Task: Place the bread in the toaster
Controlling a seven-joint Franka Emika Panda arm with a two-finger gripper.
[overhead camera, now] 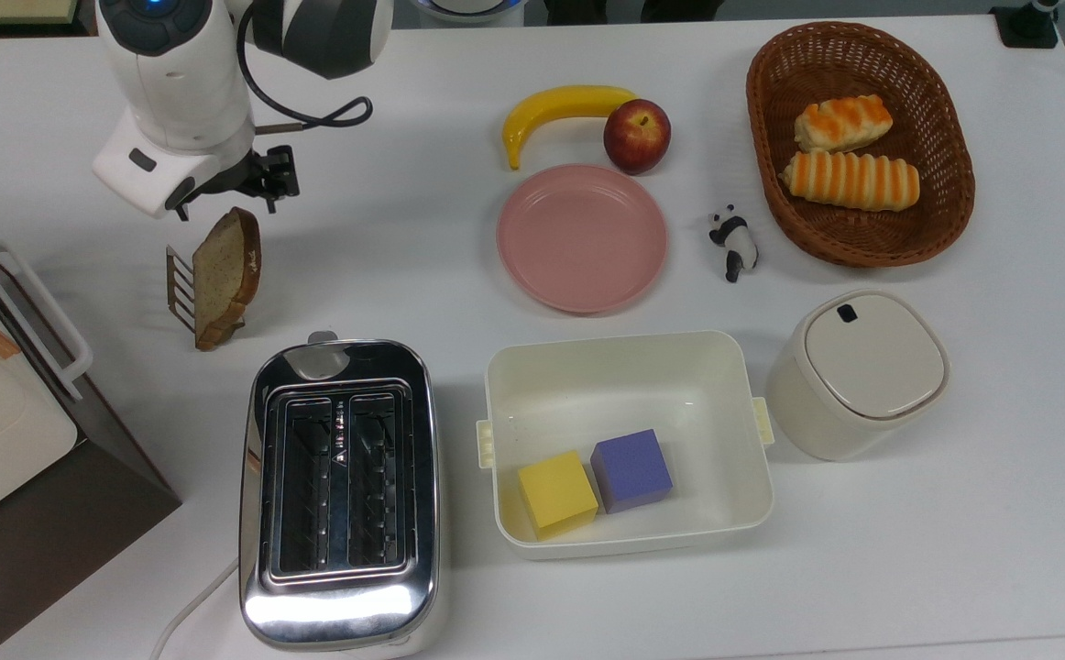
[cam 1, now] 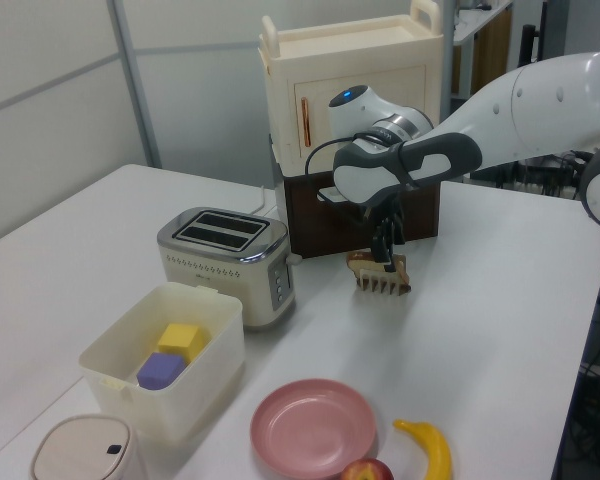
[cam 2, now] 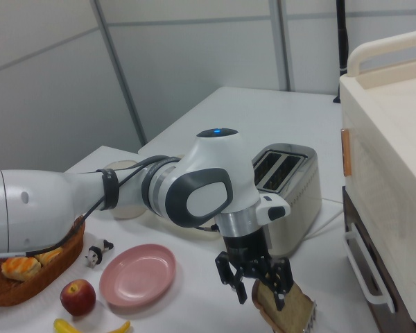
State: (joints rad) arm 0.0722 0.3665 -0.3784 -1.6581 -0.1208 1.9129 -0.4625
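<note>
A: Bread (overhead camera: 221, 280) stands on edge in a small wire rack (overhead camera: 181, 291) on the table (overhead camera: 459, 275), at the top view's left, apart from the toaster (overhead camera: 342, 486), which sits nearer the top view's bottom edge.

B: Gripper?

A: Gripper (overhead camera: 237, 194) hangs just above the slice's rounded top. In the right view (cam 2: 258, 282) the fingers look spread, one on each side of the crust, not pressed against it as far as I can see.

B: So progress?

A: Early, I judge. Slice not gripped, not lifted. Both toaster slots are dark and bare. Left to do: close on the bread, raise it from the rack, carry it across, lower it into a slot.

B: Any writing or brand?

A: A small pale mark on the crust, too small to read. Faint print between the toaster slots, not legible. Faint small lettering on the toaster's side too.

B: Neighbours?

A: Cream tub (overhead camera: 629, 440) just beside the toaster; pink plate (overhead camera: 581, 236) farther off.
</note>
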